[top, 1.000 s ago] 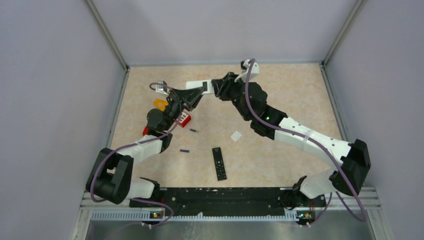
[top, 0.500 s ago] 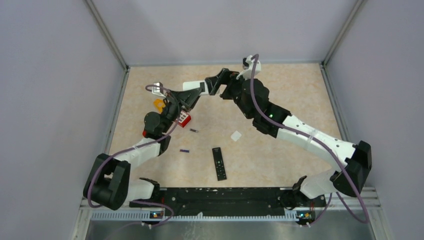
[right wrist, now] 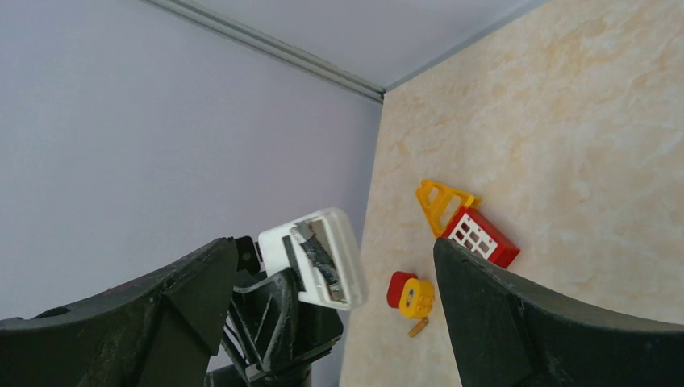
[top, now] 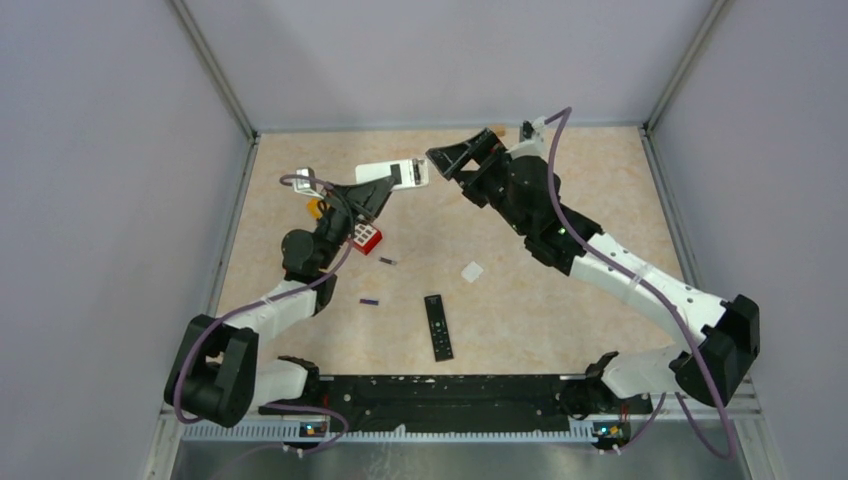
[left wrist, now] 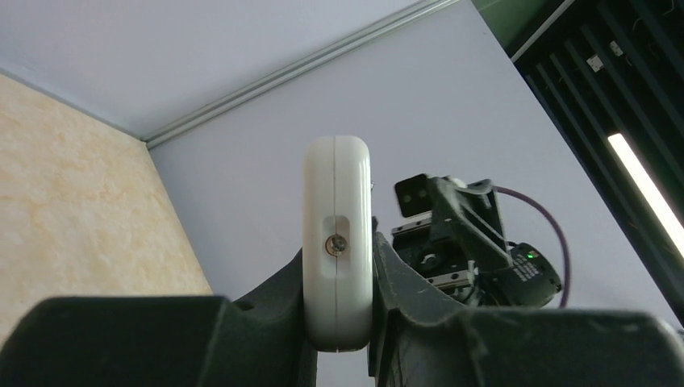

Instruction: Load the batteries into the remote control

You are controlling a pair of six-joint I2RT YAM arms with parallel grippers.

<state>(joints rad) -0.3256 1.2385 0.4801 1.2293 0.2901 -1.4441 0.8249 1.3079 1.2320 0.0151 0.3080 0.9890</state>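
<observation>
One beige worktop (top: 560,300) carries everything, with two arms reaching over it. The left arm (top: 262,312) rises steeply, and its left hand (top: 385,190) is clamped tight on one white remote (top: 392,173), holding it up off the surface with the free end pointing at the other hand. The right arm (top: 620,270) stretches long and high across the far side. Its right hand (top: 455,160) gapes fully wide, grips nothing, and sits just beside that free end without touching it. In the right wrist view the remote's bay lies open with a dark strip inside; whether that is a battery I cannot tell. One black remote (top: 437,327) lies flat, well apart from both hands, towards the bases. One red block (top: 366,238) and one yellow piece (top: 318,209) sit under the left hand. One small white tab (top: 472,271) lies below the right hand. Two batteries rest on the surface, one (top: 387,261) near the red block, the other (top: 369,301) nearer the bases.
</observation>
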